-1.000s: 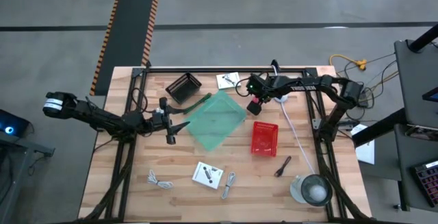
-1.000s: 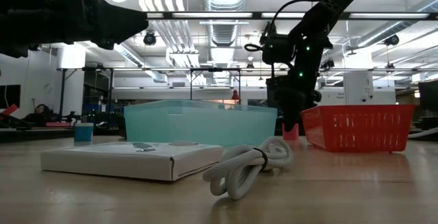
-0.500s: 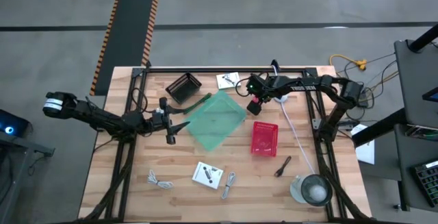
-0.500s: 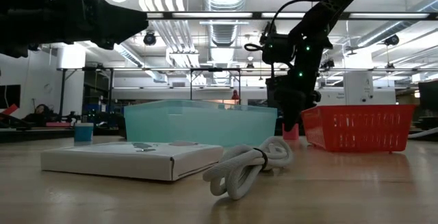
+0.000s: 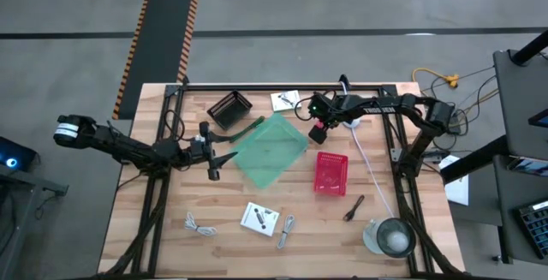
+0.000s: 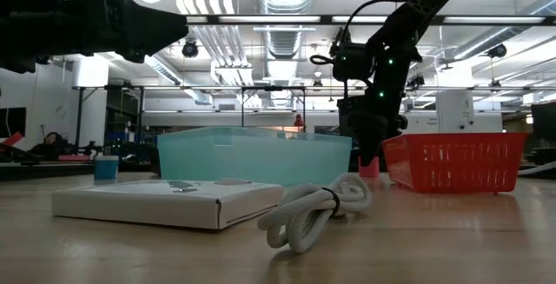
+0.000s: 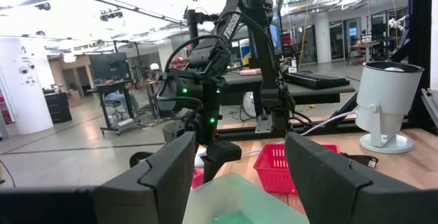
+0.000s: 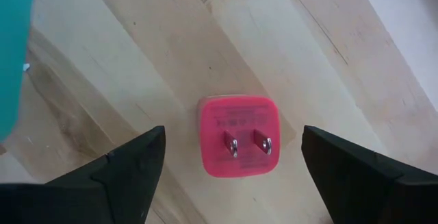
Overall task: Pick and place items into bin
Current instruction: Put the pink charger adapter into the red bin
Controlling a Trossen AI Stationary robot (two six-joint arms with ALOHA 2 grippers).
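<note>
A small pink-red plug cube (image 8: 237, 135) lies on the wood table with its two metal prongs up, just right of the teal bin (image 5: 270, 150); it also shows in the low view (image 6: 369, 168). My right gripper (image 8: 233, 133) hangs open straight above the cube. Its fingers point down and stand on either side of the cube, apart from it; it also shows in the high view (image 5: 318, 128). My left gripper (image 5: 224, 156) is open and empty, held level left of the bin (image 7: 239, 196).
A red basket (image 5: 330, 173) stands right of the bin and a black basket (image 5: 229, 109) at the far left. A green pen (image 5: 248, 128), a white packet (image 5: 285, 100), a white box (image 5: 259, 219), a coiled cable (image 5: 199, 224), a dark stick (image 5: 354, 207) and a white lamp (image 5: 390, 237) lie around.
</note>
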